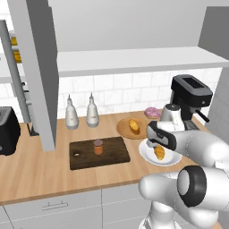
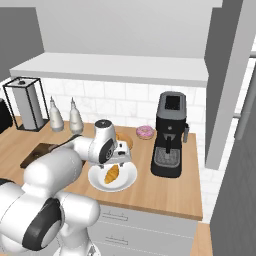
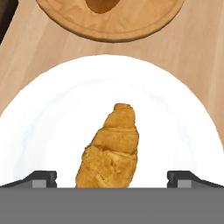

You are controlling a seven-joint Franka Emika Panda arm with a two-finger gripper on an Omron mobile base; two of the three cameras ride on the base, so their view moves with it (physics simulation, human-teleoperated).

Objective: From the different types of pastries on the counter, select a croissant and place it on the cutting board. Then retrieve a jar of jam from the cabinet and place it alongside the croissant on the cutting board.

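The golden-brown croissant (image 3: 110, 151) (image 1: 159, 153) (image 2: 111, 174) lies on a white plate (image 3: 48, 118) (image 1: 147, 154) on the counter (image 1: 40, 172). My gripper (image 3: 112, 179) (image 1: 156, 146) (image 2: 116, 163) hovers just above it, open, one fingertip on each side of its near end, not touching. The dark cutting board (image 1: 114, 154) (image 2: 31, 156) lies to the left, and the orange-brown jar of jam (image 1: 98, 146) stands on it. A yellow bun (image 1: 133, 125) rests on a round wooden plate (image 1: 123, 129) (image 3: 109, 30); a pink doughnut (image 1: 152, 112) (image 2: 145, 132) lies behind.
The cabinet's grey door panel (image 1: 38, 67) hangs open over the counter's left part, with its shelf (image 1: 134, 60) above. Two white bottles (image 1: 81, 112) stand at the wall. A black coffee machine (image 2: 169, 135) is to the right, a toaster (image 1: 8, 130) at far left.
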